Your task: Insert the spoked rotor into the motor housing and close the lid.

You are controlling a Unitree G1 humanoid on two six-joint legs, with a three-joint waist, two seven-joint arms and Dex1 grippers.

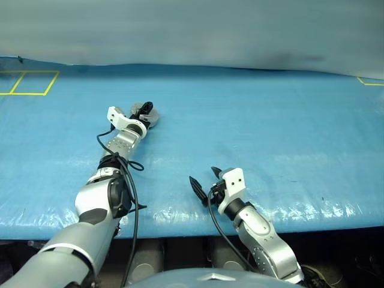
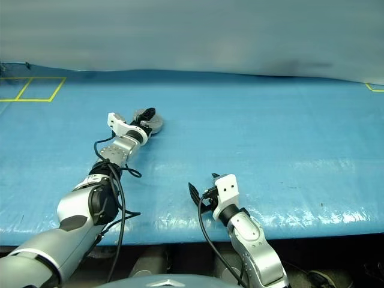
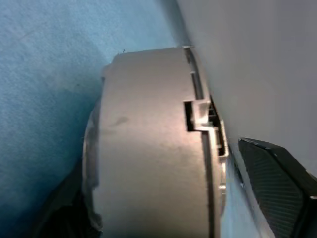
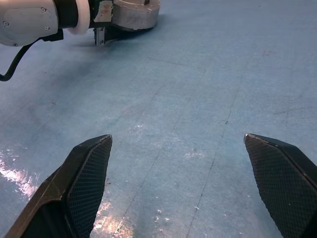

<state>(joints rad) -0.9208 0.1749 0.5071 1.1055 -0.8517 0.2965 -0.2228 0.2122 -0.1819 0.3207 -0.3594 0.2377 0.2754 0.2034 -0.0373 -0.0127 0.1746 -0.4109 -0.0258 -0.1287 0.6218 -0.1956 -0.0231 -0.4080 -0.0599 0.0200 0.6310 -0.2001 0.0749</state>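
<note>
My left claw [image 1: 143,111] is stretched out over the blue tabletop [image 1: 270,132], right at the motor housing [image 2: 155,124], which sits on the sheet well out from the near edge and toward my left side. From my left wrist the housing [image 3: 148,148] shows side-on as a round silver-grey metal body with a seam and a small notch near one face, and one of my black fingers [image 3: 277,183] stands just beside that face with a sliver of gap, while the other finger lies dark and half hidden against the opposite side; so the fingers stand apart on either side of the housing, and I cannot tell whether they actually press on it. The lid looks closed down on the housing (the seam is all I can make out of it), and I cannot see inside. My right claw [image 1: 205,181] hangs low near the front edge of the tabletop, well apart from the housing, its two textured black fingers [image 4: 84,183] spread wide with bare blue sheet between them. From that wrist I can see the housing [image 4: 136,12] far ahead with my left claw beside it.
</note>
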